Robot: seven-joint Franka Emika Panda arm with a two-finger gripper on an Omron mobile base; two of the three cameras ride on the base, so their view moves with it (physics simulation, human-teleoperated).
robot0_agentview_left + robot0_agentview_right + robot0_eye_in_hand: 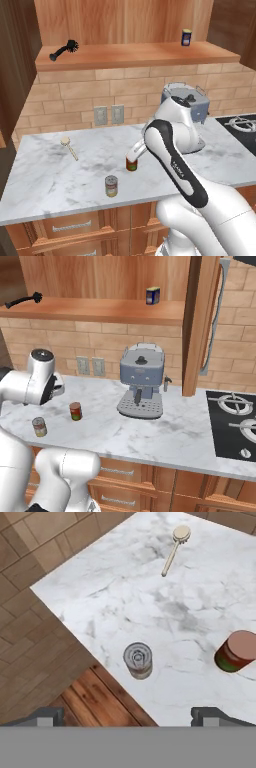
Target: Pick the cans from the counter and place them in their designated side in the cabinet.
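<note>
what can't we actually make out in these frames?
- Dark red can, left base view: partly hidden behind the arm.
- Same can, hand view: label mostly unseen from above.
- Blue can on the cabinet shelf: label too small to read.
- Gripper, hand view: fingertips cut by the bottom edge, spread wide, holding nothing.

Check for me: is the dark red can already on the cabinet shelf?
No, the dark red can stands on the counter near the silver can.
</note>
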